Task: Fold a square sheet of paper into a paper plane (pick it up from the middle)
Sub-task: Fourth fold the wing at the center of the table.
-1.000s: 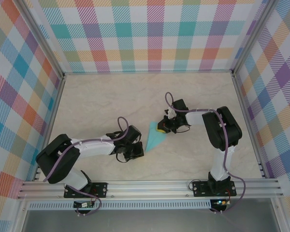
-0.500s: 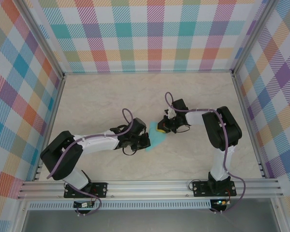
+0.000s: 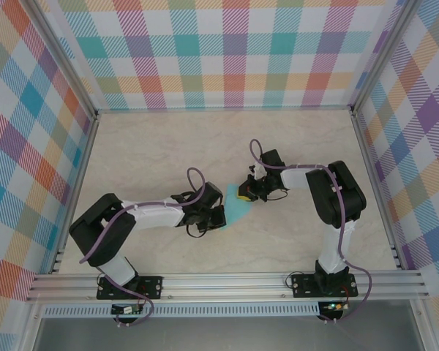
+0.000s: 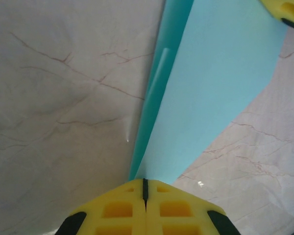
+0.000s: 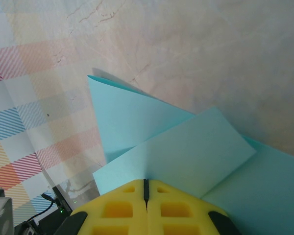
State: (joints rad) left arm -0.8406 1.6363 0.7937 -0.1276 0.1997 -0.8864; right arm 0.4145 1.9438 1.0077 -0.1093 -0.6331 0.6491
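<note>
The matte turquoise paper plane [image 3: 234, 208], creased into a tapering wedge, stretches over the veined marble-look bench [image 3: 146, 153] between the left pincer [image 4: 145, 185], pinched shut on its narrow end, and the right pincer [image 5: 145, 183], pinched shut on a folded flap.

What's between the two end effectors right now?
Only the folded turquoise paper, from left end effector to right end effector, in the top view.
</note>
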